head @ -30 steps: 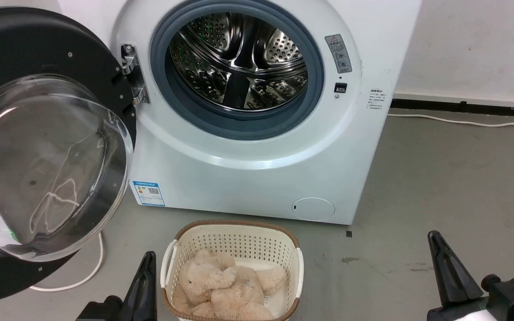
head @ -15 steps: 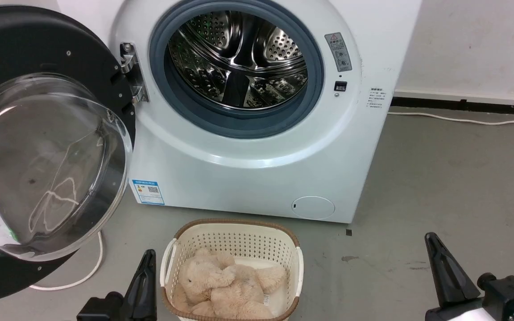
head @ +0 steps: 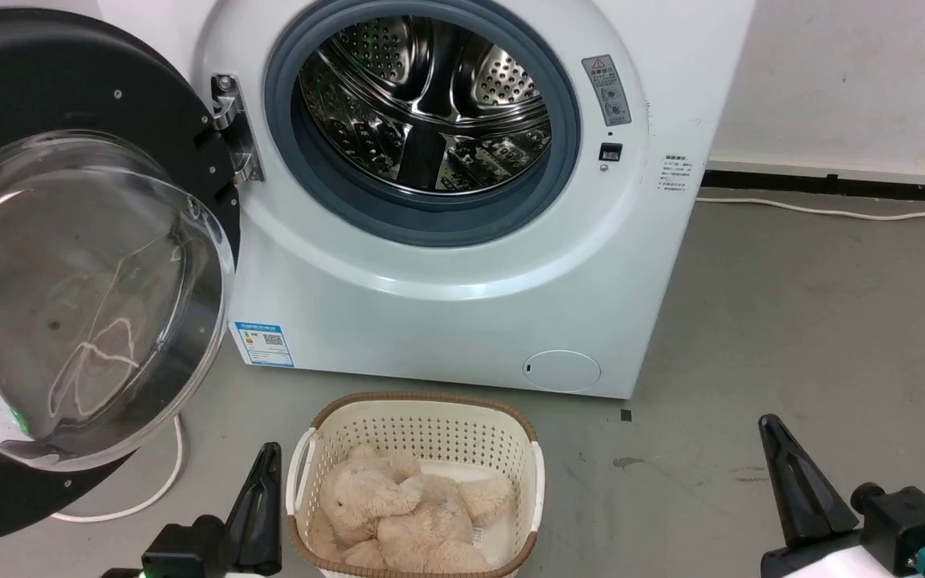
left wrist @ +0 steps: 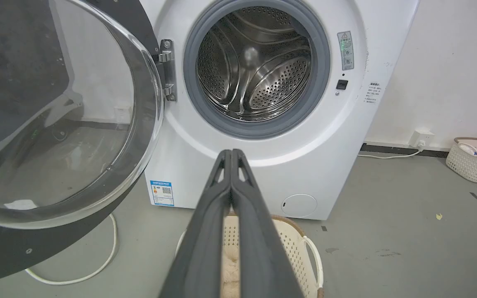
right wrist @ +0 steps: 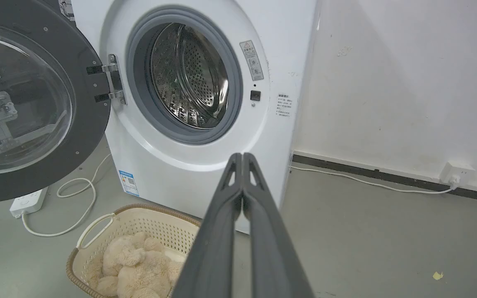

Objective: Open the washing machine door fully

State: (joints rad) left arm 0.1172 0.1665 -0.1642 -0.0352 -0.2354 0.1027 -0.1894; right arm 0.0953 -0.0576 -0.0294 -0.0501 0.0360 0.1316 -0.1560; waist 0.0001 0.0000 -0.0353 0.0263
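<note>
Gaping washing machine door [head: 77,273]

Head camera: up high, tilted forward and down, near the washing machine [head: 446,273] front. My left gripper [head: 270,461] and right gripper [head: 772,433] poke in at its bottom edge.

Left wrist camera: lower, facing the drum [left wrist: 255,66] nearly square on, sighting along my fingers [left wrist: 205,231].

Right wrist camera: set off to the right, viewing the machine at an angle, wall [right wrist: 387,82] alongside.

All three share the washing machine door [head: 45,80], the drum, and the basket [head: 430,433] on the floor [head: 792,321].
</note>
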